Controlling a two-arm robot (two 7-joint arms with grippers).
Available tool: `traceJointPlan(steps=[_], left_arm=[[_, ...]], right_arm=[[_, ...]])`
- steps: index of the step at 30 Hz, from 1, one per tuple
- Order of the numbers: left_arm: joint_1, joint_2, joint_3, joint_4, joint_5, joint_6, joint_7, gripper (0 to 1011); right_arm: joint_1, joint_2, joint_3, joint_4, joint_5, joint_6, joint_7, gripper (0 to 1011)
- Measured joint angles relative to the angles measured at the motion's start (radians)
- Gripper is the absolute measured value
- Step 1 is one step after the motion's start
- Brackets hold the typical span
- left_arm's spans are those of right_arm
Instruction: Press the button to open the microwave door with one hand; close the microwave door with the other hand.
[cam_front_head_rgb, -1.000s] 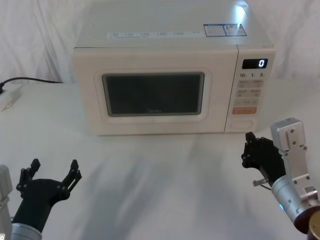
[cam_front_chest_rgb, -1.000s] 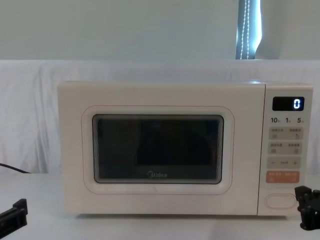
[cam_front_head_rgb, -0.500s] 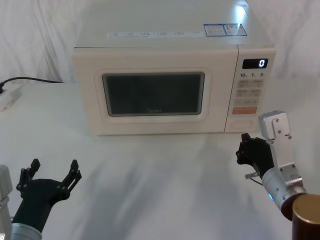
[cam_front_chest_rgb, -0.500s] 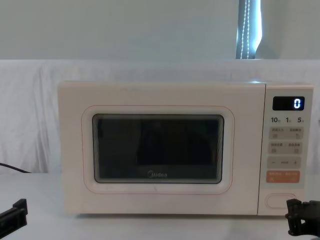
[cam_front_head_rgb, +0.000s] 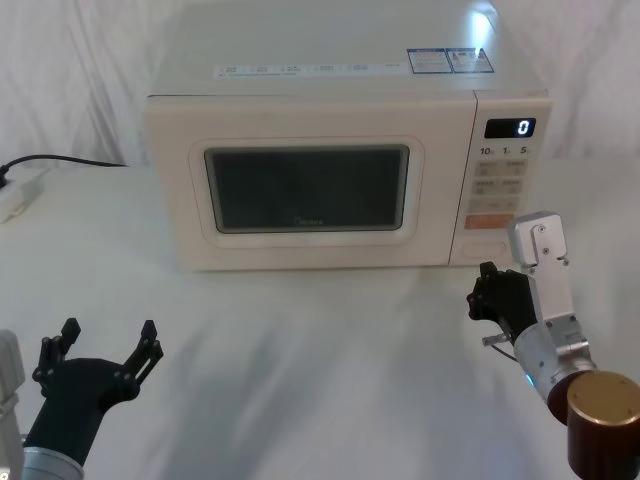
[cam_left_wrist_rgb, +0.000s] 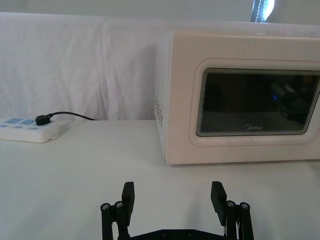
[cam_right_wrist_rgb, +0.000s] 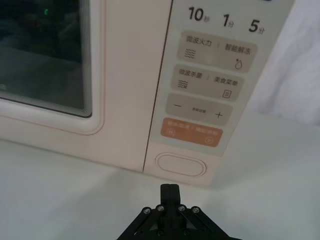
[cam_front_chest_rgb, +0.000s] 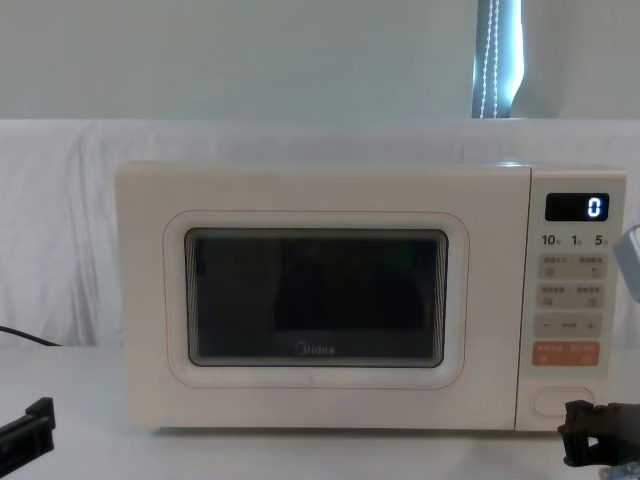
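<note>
Right pincer (cam_right_wrist_rgb: 170, 189): clenched, tips just before button (cam_right_wrist_rgb: 180, 164), not touching. Button: control panel bottom, under orange key (cam_right_wrist_rgb: 192, 131). Microwave door (cam_front_head_rgb: 308, 190): shut. Left pincer (cam_front_head_rgb: 105, 344): released, low over bench (cam_front_head_rgb: 300, 350).

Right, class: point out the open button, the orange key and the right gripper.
button (cam_right_wrist_rgb: 180, 164), right wrist view, middle of its face
orange key (cam_right_wrist_rgb: 191, 131), right wrist view, centre
right gripper (cam_right_wrist_rgb: 169, 190), right wrist view, closed fingertips

At the frame's upper right I read "0" on the display (cam_front_chest_rgb: 577, 207), with "10", "1", "5" just beneath on the control panel (cam_right_wrist_rgb: 210, 75). The microwave door (cam_front_chest_rgb: 315, 300) carries "Midea" at its window's lower centre.
</note>
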Motion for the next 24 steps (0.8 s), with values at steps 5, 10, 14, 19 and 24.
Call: traceJointPlan(steps=[5,10,14,19,24], left_arm=[[0.000,0.000,0.000,0.000,0.000,0.000,0.000,1001],[0.000,0.000,0.000,0.000,0.000,0.000,0.000,1001],[0.000,0.000,0.000,0.000,0.000,0.000,0.000,1001],[0.000,0.000,0.000,0.000,0.000,0.000,0.000,1001],[0.000,0.000,0.000,0.000,0.000,0.000,0.000,1001]], right_arm=[[0.018,-0.021,0.018,0.028,0.007,-0.011,-0.012,0],[0.041,-0.040,0.035,0.065,0.024,-0.019,-0.017,0],[0.057,-0.048,0.039,0.090,0.027,-0.026,-0.019,0],[0.075,-0.056,0.041,0.118,0.027,-0.032,-0.024,0],[0.091,-0.060,0.046,0.140,0.029,-0.037,-0.026,0]])
